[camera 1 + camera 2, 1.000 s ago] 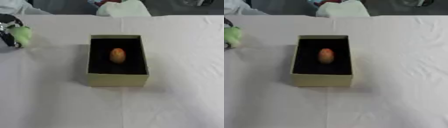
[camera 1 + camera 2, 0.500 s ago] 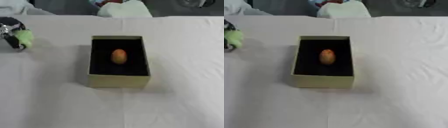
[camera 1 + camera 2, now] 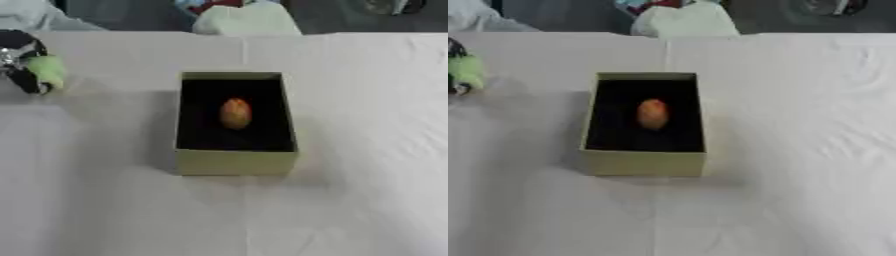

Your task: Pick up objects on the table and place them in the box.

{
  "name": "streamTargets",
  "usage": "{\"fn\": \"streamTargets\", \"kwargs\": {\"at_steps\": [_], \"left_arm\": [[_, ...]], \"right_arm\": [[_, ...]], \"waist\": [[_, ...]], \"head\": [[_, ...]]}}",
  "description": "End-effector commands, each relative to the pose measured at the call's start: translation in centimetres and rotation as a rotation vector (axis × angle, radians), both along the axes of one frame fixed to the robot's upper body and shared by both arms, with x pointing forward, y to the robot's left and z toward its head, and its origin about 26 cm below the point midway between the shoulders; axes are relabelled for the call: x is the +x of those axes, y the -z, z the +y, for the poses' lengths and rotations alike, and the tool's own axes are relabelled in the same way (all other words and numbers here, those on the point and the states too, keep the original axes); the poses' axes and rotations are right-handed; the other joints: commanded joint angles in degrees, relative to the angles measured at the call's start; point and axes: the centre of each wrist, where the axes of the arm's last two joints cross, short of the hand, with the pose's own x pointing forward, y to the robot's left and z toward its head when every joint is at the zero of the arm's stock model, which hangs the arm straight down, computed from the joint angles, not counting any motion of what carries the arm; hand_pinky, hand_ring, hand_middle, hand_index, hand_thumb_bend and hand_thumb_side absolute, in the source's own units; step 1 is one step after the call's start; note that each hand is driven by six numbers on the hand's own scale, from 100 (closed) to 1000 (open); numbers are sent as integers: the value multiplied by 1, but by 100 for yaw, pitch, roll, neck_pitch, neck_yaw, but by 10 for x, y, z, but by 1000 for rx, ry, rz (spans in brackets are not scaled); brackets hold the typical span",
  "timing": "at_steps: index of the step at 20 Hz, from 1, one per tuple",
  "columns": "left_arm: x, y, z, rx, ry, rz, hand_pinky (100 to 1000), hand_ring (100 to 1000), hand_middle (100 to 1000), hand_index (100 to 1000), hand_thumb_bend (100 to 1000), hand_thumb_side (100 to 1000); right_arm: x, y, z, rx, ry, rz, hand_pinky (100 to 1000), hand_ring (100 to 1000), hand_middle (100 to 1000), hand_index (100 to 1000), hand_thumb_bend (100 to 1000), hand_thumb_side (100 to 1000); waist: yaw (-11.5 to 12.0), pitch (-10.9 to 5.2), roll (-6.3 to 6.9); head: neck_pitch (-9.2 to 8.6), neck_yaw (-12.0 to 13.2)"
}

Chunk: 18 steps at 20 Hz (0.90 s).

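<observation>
Left eye view: left hand [image 3: 22,60] curled round green object [image 3: 48,72], well left of box [image 3: 234,162] on worktop [image 3: 367,150]; orange egg-shaped object [image 3: 235,113] inside box; right hand unseen.

Two side-by-side head cameras look steeply down at a cloth-covered table [image 3: 367,150], both sharing a central open box [image 3: 234,162].
</observation>
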Motion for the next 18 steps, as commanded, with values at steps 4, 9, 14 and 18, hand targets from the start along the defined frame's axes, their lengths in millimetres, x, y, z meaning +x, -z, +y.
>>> {"fn": "streamTargets", "kwargs": {"at_steps": [4,9,14,18], "left_arm": [[-11,-47,-8,52,87,-86,553,610,546,693,261,145],[-16,-67,-40,126,233,-109,555,613,548,695,255,149],[-27,-80,-80,165,413,-132,559,621,556,702,243,152],[-39,-84,-113,175,556,-138,558,621,556,703,235,155]], "right_arm": [[-5,-9,-4,-22,15,-29,773,735,714,785,100,1000],[-5,-9,-4,-27,15,-26,774,735,714,785,100,1000],[-5,-9,-4,-31,11,-24,774,735,715,785,100,1000],[-5,-9,-4,-32,8,-23,773,735,715,785,100,1000]], "waist": [[55,-211,23],[108,-299,19],[137,-363,24],[146,-398,33]], "head": [[107,-109],[184,-180],[216,-195],[231,-214]]}}
